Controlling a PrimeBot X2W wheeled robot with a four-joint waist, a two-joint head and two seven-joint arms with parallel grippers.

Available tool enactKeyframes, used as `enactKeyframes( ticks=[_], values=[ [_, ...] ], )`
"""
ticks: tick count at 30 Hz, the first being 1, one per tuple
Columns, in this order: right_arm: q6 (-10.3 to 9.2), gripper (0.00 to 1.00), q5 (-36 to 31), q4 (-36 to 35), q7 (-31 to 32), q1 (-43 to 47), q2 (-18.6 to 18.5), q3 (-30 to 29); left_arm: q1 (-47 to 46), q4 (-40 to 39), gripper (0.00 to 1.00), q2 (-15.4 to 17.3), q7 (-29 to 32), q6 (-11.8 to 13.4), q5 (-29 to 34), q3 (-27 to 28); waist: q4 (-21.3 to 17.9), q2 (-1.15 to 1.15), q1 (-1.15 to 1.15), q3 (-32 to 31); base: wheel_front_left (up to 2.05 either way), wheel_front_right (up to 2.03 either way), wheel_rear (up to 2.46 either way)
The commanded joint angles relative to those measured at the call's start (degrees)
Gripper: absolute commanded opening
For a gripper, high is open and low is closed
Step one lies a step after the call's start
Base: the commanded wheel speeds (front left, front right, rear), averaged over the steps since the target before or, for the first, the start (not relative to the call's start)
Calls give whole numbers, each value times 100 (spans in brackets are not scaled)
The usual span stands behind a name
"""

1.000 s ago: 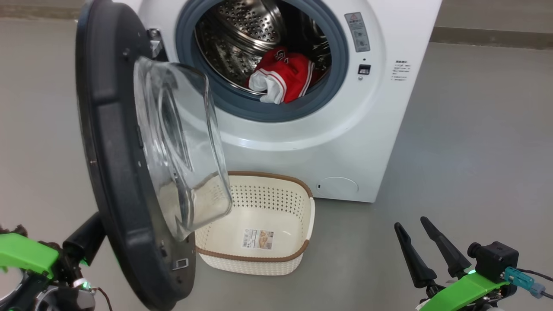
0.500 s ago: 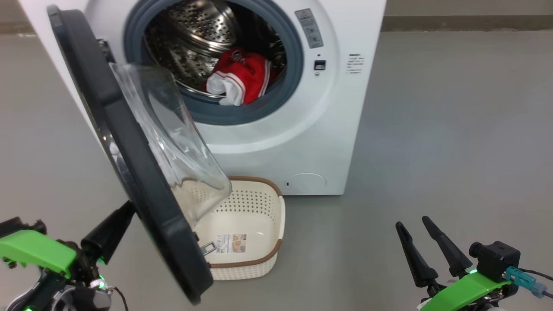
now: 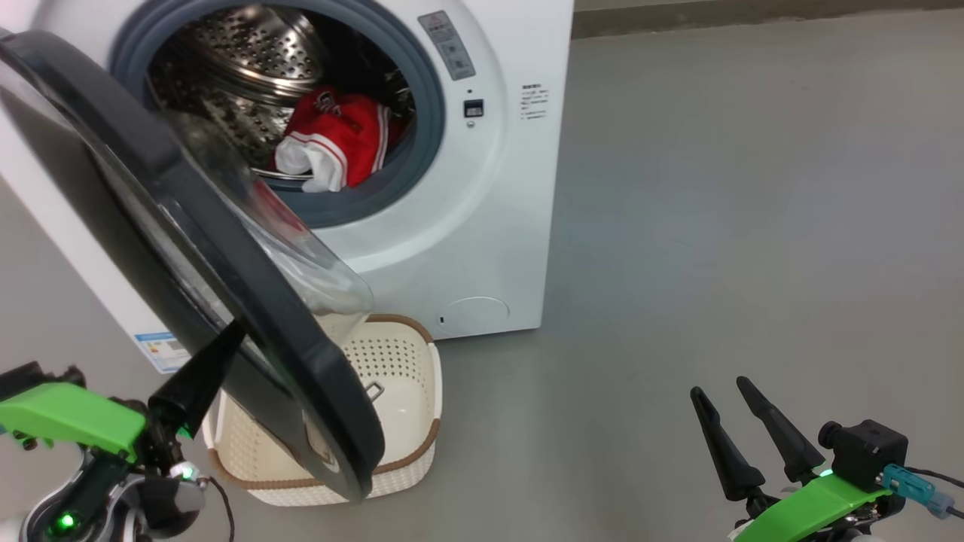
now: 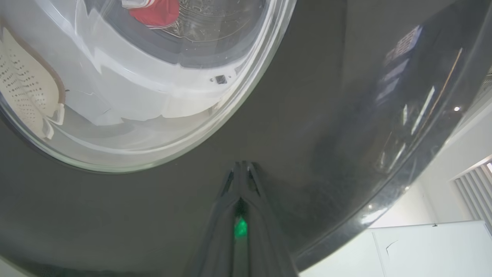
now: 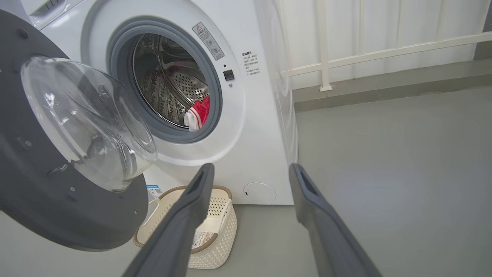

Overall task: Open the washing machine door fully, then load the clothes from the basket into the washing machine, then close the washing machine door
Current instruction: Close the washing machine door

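1. The right gripper (image 3: 718, 386) is idling nearest, fingers spread wide and holding nothing, well apart from the machine.
2. The left gripper (image 3: 226, 342), fingers pressed together and empty, is bearing its tips on the glossy outer face of the washing machine door (image 3: 301, 376).
3. That door is swinging inward. Compared with a second ago it is covering more of the opening, though the camera has also turned.
4. The basket (image 3: 392, 354) is standing on the floor at the washing machine's (image 3: 489, 226) front, partly under the door, with no garment visible in it.
5. The clothes (image 3: 343, 143) are lying inside the drum mouth, near the gasket. Loading appears finished and closing is under way.
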Motion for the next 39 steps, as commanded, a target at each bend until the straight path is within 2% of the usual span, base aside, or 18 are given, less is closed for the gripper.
enactKeyframes(
  ticks=[1, 14, 25, 39],
  values=[
    [9, 100, 59, -132, -27, -183, -102, 108, -376, -105, 0, 48, -36, -87, 49, 118, -145, 0, 0, 61, 0, 0, 0],
    [9, 100, 82, -139, -27, -301, -138, 153, -902, 444, 0, 27, -384, -433, 277, 153, -556, 0, 0, 230, 0, 0, 0],
    [9, 100, 84, -144, -27, -344, -127, 158, -1126, 733, 0, 19, -468, -565, 333, 151, -797, 0, 0, 313, 0, 0, 0],
    [9, 100, 68, -121, -27, -327, -101, 111, -1162, 853, 0, 53, -467, -677, 379, 147, -730, 0, 0, 290, 0, 0, 0]
  ],
)
